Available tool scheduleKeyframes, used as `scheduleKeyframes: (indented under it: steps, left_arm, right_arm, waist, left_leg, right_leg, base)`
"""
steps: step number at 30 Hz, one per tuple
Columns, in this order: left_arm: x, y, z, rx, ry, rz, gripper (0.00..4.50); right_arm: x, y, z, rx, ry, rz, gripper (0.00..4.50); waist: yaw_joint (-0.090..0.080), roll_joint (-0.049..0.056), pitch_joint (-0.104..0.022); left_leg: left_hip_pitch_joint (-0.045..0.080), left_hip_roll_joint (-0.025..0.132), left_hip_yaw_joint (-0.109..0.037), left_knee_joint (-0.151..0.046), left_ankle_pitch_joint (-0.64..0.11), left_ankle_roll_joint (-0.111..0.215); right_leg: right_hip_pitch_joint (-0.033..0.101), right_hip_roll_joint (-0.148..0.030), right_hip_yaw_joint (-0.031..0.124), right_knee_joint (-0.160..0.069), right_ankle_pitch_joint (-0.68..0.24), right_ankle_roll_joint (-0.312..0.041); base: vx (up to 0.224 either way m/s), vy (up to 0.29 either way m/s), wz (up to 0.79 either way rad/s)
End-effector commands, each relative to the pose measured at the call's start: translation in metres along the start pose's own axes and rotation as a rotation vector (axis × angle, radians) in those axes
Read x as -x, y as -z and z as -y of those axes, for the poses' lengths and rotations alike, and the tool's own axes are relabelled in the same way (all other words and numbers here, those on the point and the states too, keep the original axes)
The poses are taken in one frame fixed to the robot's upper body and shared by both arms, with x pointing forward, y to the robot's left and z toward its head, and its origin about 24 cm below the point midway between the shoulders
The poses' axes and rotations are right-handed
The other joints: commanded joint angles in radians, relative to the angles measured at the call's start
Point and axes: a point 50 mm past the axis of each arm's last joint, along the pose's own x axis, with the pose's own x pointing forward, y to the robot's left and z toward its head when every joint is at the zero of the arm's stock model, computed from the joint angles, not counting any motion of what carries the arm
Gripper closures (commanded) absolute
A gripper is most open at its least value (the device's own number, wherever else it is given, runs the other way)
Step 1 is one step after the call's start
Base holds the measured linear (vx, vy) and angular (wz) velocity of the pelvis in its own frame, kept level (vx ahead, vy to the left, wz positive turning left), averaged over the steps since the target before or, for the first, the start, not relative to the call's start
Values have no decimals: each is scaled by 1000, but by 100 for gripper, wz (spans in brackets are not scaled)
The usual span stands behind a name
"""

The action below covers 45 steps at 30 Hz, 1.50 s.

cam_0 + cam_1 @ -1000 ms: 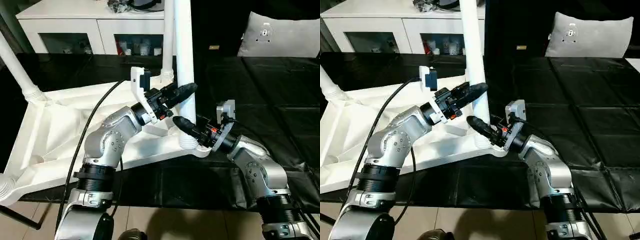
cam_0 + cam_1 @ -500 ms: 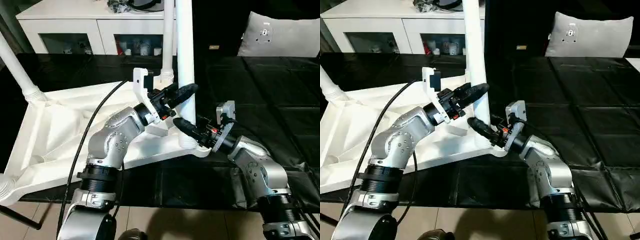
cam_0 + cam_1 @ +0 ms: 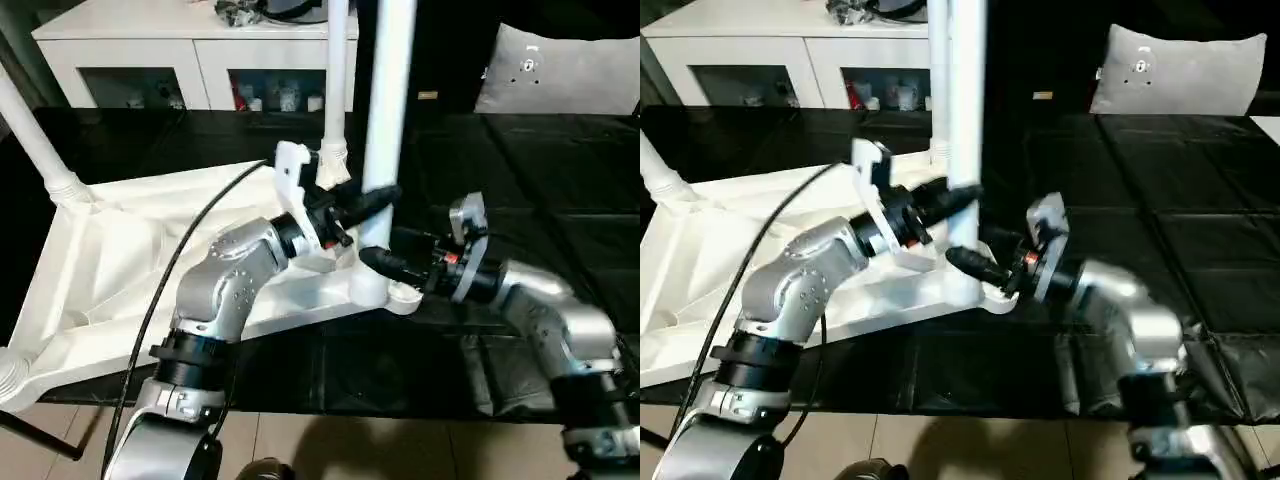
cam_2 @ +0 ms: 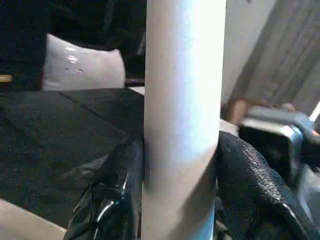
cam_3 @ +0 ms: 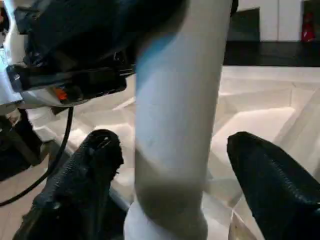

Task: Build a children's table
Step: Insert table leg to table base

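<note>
The children's table lies upside down, its white ribbed top point(image 3: 120, 250) on the black mat with legs standing up from the corners. The leg point(image 3: 390, 110) at the near right corner socket point(image 3: 372, 290) stands nearly upright. My left gripper point(image 3: 368, 198) is shut on this leg a little above the socket; in the left wrist view both fingers point(image 4: 117, 175) press against its sides. My right gripper point(image 3: 385, 250) sits lower, at the leg's base, and is open: its fingers point(image 5: 95, 165) stand apart from the leg point(image 5: 175, 125) on both sides.
A white low cabinet point(image 3: 190, 50) with glass doors stands behind the table. A grey cushion point(image 3: 570, 70) lies at the back right on the black quilted mat point(image 3: 560, 200). A black cable point(image 3: 190, 240) runs along my left arm over the table top.
My right gripper's fingers have spread apart and let go of the leg's base, and that arm has shifted a little to the right. The leg now stands more upright, with my left gripper holding on.
</note>
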Motion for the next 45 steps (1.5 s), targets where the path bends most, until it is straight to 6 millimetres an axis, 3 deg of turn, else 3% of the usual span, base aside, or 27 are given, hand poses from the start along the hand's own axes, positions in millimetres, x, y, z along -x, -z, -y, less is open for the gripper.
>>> scheduleKeyframes:
  steps: [1,8,9,18,19,28,41,43,45]
  left_arm:
    - [-1,-8,5,-69,37,7,265]
    - [-3,-9,12,-101,82,0,266]
    - [-3,-9,12,-103,85,-2,266]
    - [-5,-8,17,-119,115,-11,266]
    - [-5,-8,17,-120,118,-11,266]
    - [-8,-8,22,-120,143,-11,266]
    - [-8,-8,22,-129,139,-13,266]
    - [-8,-8,22,-131,139,-13,266]
    - [-8,-8,22,-131,141,-14,266]
  right_arm:
    - [-2,-3,-1,-17,-40,-20,63]
    - [-4,-2,1,-55,-75,-68,63]
    - [-4,-2,1,-59,-79,-70,89]
    - [-8,2,-1,-93,-104,-87,147]
    - [-8,2,-1,-94,-104,-86,173]
    - [-8,4,-1,-108,-111,-94,242]
    - [-11,8,1,-48,-84,-112,252]
    - [-11,7,-1,-70,-106,-106,199]
    - [-10,6,-2,-80,-121,-104,183]
  waist:
    - [3,-9,-74]
    - [3,-14,-72]
    - [3,-13,-73]
    - [5,-14,-73]
    - [5,-13,-73]
    - [4,-12,-74]
    - [3,-13,-73]
    - [3,-14,-74]
    - [5,-14,-74]
  left_leg:
    - [26,76,-34,-53,-122,71]
    - [26,76,-33,-54,-134,65]
    - [26,77,-34,-53,-131,64]
    - [26,76,-34,-53,-128,62]
    - [25,76,-34,-53,-128,62]
    - [26,76,-34,-52,-125,61]
    - [26,76,-34,-53,-132,59]
    - [27,76,-34,-52,-130,62]
    - [26,76,-34,-51,-127,65]
  right_leg:
    - [44,-84,41,-66,9,-245]
    - [43,-85,41,-68,-30,-249]
    - [43,-86,41,-67,-29,-250]
    - [42,-86,41,-67,-36,-246]
    - [42,-86,41,-67,-35,-245]
    - [42,-85,40,-65,-17,-250]
    - [42,-85,40,-65,-28,-246]
    - [42,-85,40,-65,-27,-248]
    - [42,-86,40,-65,-25,-250]
  base:
    - [0,0,0]
    - [0,0,0]
    - [0,0,0]
    - [0,0,0]
    - [0,0,0]
    - [0,0,0]
    - [0,0,0]
    - [0,0,0]
    - [0,0,0]
